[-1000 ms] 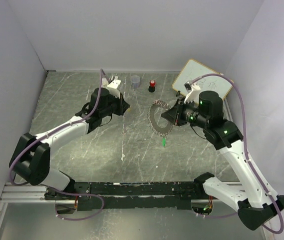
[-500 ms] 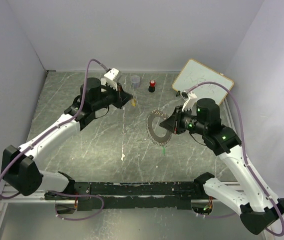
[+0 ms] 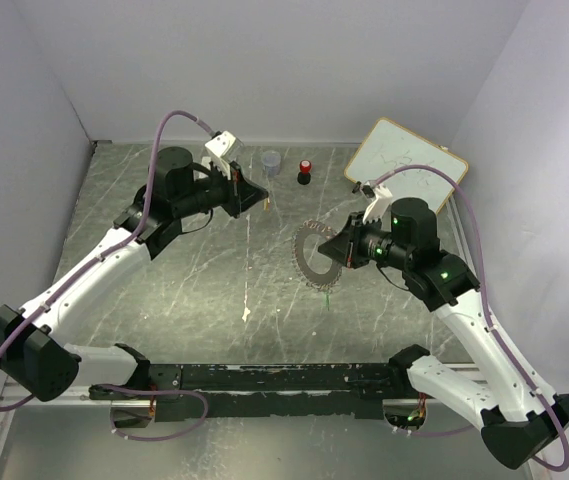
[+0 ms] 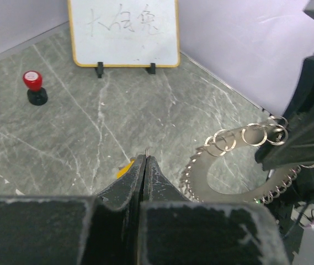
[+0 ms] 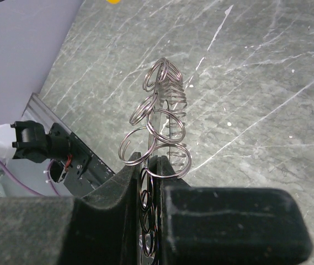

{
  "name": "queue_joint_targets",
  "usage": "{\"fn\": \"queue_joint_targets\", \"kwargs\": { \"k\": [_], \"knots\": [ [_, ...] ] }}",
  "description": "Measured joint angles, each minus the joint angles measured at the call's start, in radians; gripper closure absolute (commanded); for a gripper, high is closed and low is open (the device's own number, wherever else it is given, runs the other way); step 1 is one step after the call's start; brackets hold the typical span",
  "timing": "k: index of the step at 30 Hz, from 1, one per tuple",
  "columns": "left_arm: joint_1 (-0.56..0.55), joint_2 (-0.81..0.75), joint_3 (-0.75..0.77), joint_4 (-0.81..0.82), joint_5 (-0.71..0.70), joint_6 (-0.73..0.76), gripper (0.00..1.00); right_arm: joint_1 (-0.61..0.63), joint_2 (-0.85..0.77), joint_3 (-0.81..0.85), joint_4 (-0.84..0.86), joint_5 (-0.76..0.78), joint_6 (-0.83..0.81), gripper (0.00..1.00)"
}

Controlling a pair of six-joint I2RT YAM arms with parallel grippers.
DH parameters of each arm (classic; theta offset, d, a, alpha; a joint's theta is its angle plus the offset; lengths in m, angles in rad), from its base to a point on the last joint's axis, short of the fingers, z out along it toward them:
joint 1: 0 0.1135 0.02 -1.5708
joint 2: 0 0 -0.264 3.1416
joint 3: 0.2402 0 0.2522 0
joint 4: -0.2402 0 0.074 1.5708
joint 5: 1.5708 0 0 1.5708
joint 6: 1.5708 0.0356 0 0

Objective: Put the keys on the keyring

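From above, the left gripper [image 3: 255,198] is seen raised over the far part of the table [image 3: 164,290]. It is clenched on the yellow-orange key [image 3: 267,204], which shows just past its tips. The right gripper [image 3: 338,250] is clamped on the edge of the keyring [image 3: 309,256], which is held on edge near the middle of the table. The green key [image 3: 328,291] is seen just below the keyring; whether it hangs from it cannot be told. A grey cup [image 3: 271,161] and a red-capped knob [image 3: 305,172] stand by the back wall. A whiteboard [image 3: 406,165] is propped in the far right corner, well apart from both grippers.

In the left wrist view, the fingers [image 4: 132,179] are pressed together, and only a sliver of the yellow-orange key [image 4: 124,169] is shown beside them. The keyring [image 4: 239,165] is seen ahead to the right, partly covered by the black right gripper [image 4: 303,146].

In the right wrist view, the keyring [image 5: 162,124] is gripped between the closed fingers [image 5: 126,182] and stands upright, its small loops fanned out. A rail [image 5: 63,157] lies beyond.
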Motion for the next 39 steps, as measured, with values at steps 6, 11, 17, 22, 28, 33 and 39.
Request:
{"fn": "queue_joint_targets", "kwargs": {
  "k": [6,11,17,22,28,33,39],
  "knots": [
    [0.000,0.000,0.036,-0.051,0.087,0.010,0.93,0.022,0.006,0.000,0.008,0.010,0.002,1.00],
    [0.000,0.010,0.076,-0.074,0.179,-0.001,0.93,0.028,0.016,0.000,0.008,0.019,0.002,1.00],
    [0.000,0.052,0.116,-0.108,0.291,-0.033,0.93,0.030,0.018,0.000,0.012,0.039,0.002,1.00],
    [-0.006,0.068,0.143,-0.163,0.349,-0.048,0.93,0.034,0.014,-0.007,0.034,0.063,0.003,1.00],
    [-0.036,0.070,0.174,-0.230,0.352,-0.047,0.93,0.037,-0.012,-0.067,0.063,0.093,0.018,1.00],
    [-0.092,0.087,0.181,-0.254,0.325,-0.059,0.93,0.042,-0.045,-0.114,0.092,0.117,0.030,1.00],
    [-0.161,0.122,0.181,-0.262,0.266,-0.089,0.93,0.043,-0.081,-0.123,0.112,0.140,0.042,1.00]
  ]
}}
